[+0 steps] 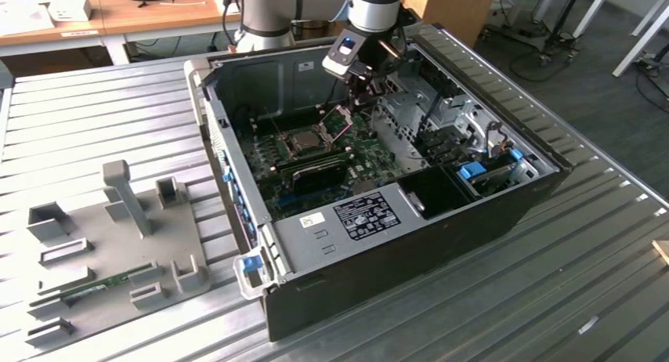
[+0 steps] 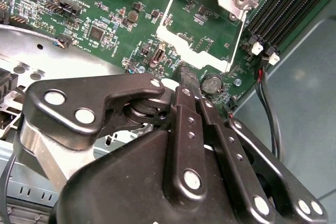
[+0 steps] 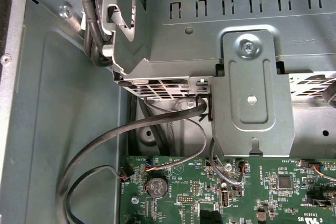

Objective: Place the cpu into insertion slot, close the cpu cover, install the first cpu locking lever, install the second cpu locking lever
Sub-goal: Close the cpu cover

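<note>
In the exterior view the cpu [image 1: 304, 142] lies flat in the insertion slot [image 1: 284, 148] on the green board inside the open computer case. The cpu cover [image 1: 337, 121] stands raised on its hinge beside the slot. In the second wrist view the cover [image 2: 197, 51] is a silvery frame, and the board shows through its window. My gripper [image 1: 361, 90] hangs just behind the cover. Its black fingertips [image 2: 185, 83] are pressed together with nothing between them, right at the cover's free edge. I cannot tell whether they touch it.
Long black memory slots [image 2: 286, 9] run beside the socket. A coin battery [image 2: 211, 83] and black cables [image 2: 268, 103] lie close to the fingers. A metal drive cage [image 3: 247, 77] rises behind. A grey fixture plate [image 1: 105, 252] sits on the table at the exterior view's left.
</note>
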`<state>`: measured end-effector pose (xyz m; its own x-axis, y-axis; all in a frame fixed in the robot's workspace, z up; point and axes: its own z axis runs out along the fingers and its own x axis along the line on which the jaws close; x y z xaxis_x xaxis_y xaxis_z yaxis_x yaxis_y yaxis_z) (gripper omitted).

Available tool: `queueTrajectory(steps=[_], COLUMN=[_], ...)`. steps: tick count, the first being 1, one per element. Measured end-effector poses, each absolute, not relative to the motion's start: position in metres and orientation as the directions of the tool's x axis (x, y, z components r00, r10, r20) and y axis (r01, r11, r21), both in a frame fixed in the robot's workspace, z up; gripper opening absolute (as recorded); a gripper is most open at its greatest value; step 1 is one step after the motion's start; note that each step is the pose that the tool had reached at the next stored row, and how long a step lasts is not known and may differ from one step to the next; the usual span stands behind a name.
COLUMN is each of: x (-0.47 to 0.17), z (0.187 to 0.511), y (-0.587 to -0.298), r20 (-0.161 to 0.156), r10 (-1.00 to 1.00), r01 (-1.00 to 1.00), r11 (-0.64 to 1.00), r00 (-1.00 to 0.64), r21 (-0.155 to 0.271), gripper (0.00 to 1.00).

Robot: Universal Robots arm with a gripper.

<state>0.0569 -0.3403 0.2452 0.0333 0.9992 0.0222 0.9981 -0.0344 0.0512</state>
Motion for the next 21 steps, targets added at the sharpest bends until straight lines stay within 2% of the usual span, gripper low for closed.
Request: queueTrajectory(steps=[12,21], x=[0.05,0.02], z=[0.245,0.245], y=[-0.34,-0.34], r20=[0.022,0.023], r10=[0.999,0.999], r01=[0.998,0.996], r11=[-0.034,-0.035], r00=[0.033,0.033], r21=[0.056,0.085], gripper=[0.1,0.1])
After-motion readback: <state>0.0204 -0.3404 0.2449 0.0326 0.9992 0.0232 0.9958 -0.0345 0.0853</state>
